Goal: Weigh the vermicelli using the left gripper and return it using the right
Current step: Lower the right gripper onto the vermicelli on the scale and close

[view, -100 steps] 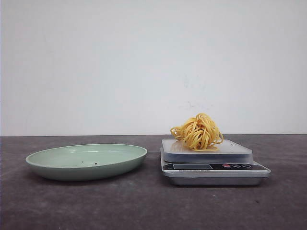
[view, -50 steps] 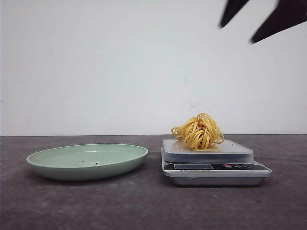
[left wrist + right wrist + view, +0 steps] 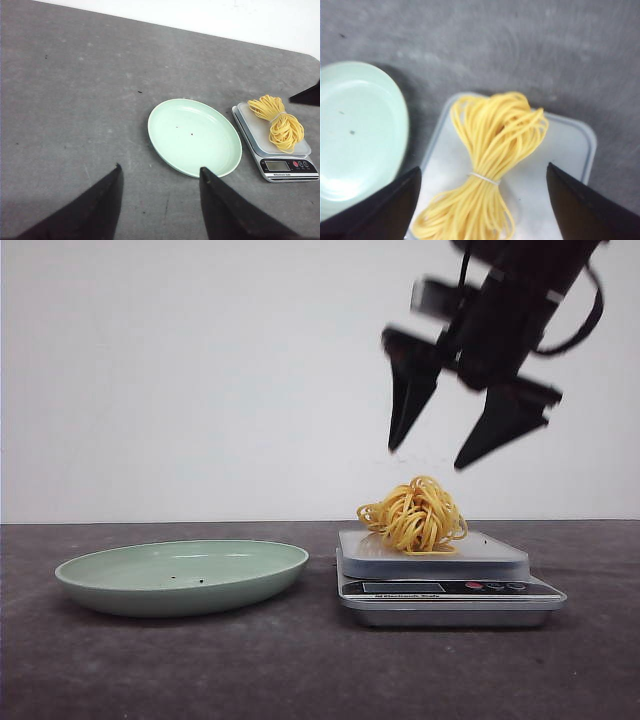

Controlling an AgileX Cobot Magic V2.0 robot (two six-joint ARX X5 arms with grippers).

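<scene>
While vermicelli [image 3: 413,515] sits on scale [image 3: 440,575], right of pale green plate [image 3: 180,575] on grey table [image 3: 300,660], right hand [image 3: 432,458] hangs just above it, fingers spread wide, touching nothing. Left hand [image 3: 159,172] well apart from both, high over table, fingers [image 3: 220,210] about half open, holding nothing. Thin band around noodle bundle's middle.
</scene>
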